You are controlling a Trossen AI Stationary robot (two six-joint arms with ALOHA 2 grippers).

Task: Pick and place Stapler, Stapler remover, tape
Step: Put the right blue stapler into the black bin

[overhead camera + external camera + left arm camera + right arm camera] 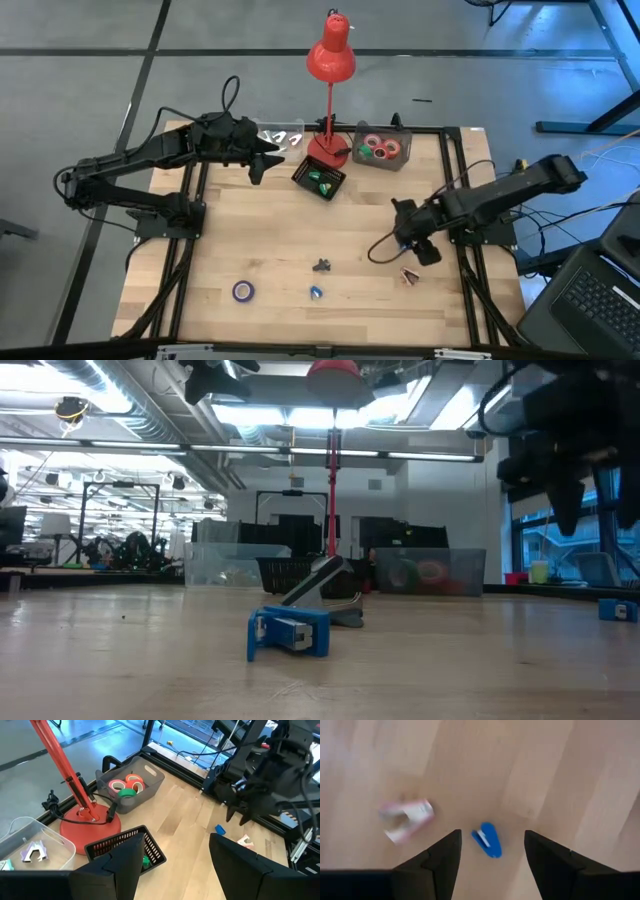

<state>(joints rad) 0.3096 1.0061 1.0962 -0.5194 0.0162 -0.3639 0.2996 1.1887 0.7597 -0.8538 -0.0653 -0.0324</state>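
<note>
Landmark: red desk lamp (330,62), base at the far edge of the wooden surface (300,230).

Left end effector (262,160) — fingers apart, holding nothing — hovers beside the lamp base, near the black mesh basket (319,179).

Right end effector (428,255) — fingers apart, empty — hangs well away from the lamp, above a small blue stapler (487,840); a pink-and-white staple remover (406,819) lies beside it.

Red, pink and green ring-shaped tape rolls (381,148) sit in the grey bin (392,163) just beside the lamp; a purple-blue roll (243,291) lies far from it.

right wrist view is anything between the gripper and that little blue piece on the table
Nothing visible. The blue piece lies on bare wood, in line with the gap of the open right gripper. The pink-and-white piece lies off to one side, apart from it.
</note>
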